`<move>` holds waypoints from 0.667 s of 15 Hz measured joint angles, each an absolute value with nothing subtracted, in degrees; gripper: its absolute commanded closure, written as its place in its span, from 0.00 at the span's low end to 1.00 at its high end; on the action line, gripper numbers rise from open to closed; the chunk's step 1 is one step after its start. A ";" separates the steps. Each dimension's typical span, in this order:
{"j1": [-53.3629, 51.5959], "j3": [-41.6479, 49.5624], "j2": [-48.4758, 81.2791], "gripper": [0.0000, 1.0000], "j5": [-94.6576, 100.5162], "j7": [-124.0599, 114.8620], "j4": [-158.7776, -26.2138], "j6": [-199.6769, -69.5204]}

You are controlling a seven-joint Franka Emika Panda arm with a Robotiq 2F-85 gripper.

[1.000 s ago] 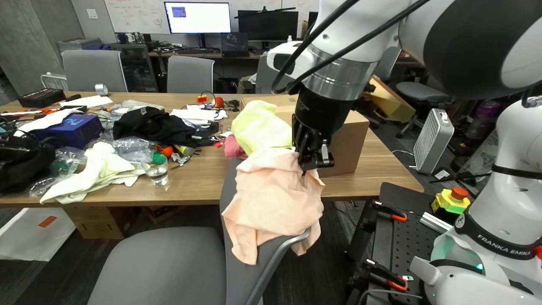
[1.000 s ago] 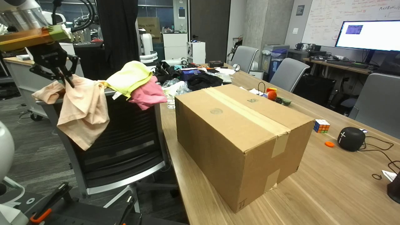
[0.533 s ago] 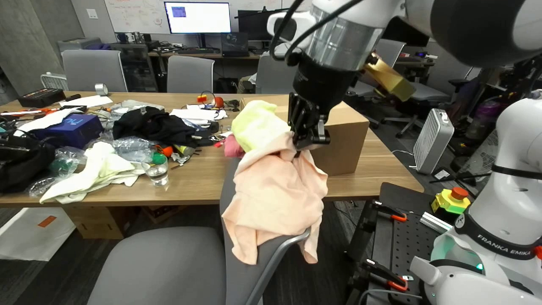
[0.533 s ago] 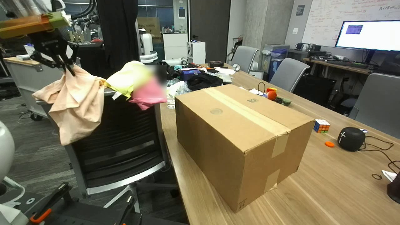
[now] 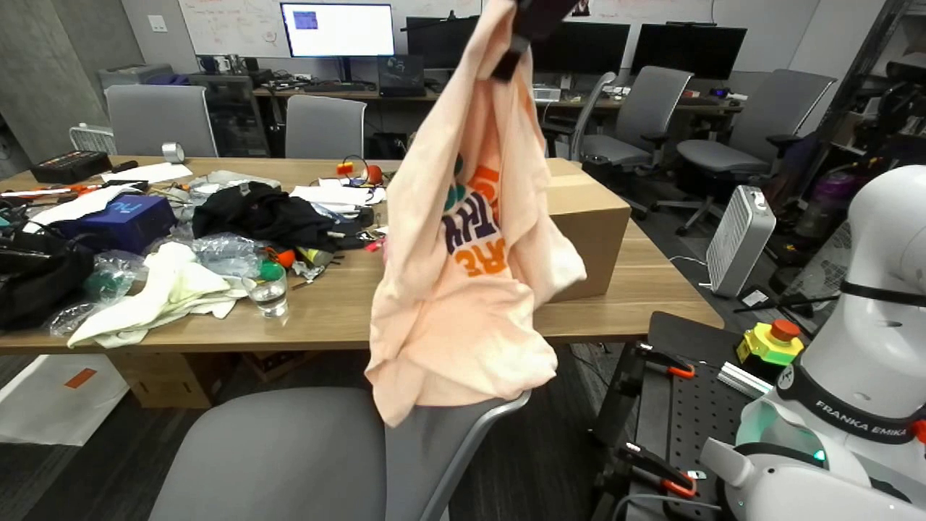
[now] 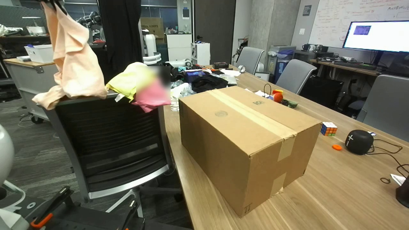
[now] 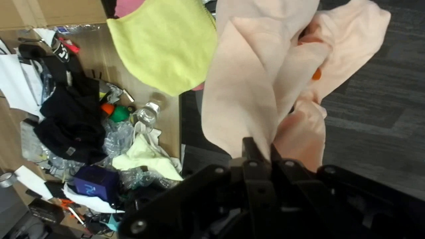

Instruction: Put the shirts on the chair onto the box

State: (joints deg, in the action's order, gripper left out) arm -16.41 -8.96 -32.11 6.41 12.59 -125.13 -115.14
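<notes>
My base (image 5: 864,358): a black band (image 5: 861,420) reads FRANKA EMIKA in white capitals
Peach shirt (image 5: 463,325) I hold: orange letters ending RE, a purple row above broken by folds
Tan carton (image 6: 152,34), far back: ROBOTS, after a partly hidden word
Cardboard box (image 6: 243,127): paired arrows printed low by the near corner
Whiteboard (image 6: 338,16): handwriting too small for me to read

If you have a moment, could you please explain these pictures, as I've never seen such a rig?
The machine is a white robot arm ending in a black two-fingered claw. Two pictures come from cameras outside it, the third from its wrist, looking past the claw. On the brown wooden table stand a brown cardboard box, a clear drinking glass and assorted clutter. The claw is closed on a peach fabric shirt; a yellow cloth and a pink cloth hang on the back of a grey office chair.
</notes>
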 measured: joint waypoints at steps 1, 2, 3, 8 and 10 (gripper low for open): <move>-16.22 -8.74 -32.06 0.98 6.40 12.58 -121.93 -112.75; -15.92 -8.55 -31.87 0.98 6.40 12.59 -118.80 -110.53; -15.52 -8.35 -31.48 0.98 6.37 12.59 -115.48 -108.28; -13.77 -6.11 -27.36 0.98 3.70 12.44 -100.83 -101.00; -12.48 -5.49 -24.79 0.98 2.65 12.08 -95.21 -98.64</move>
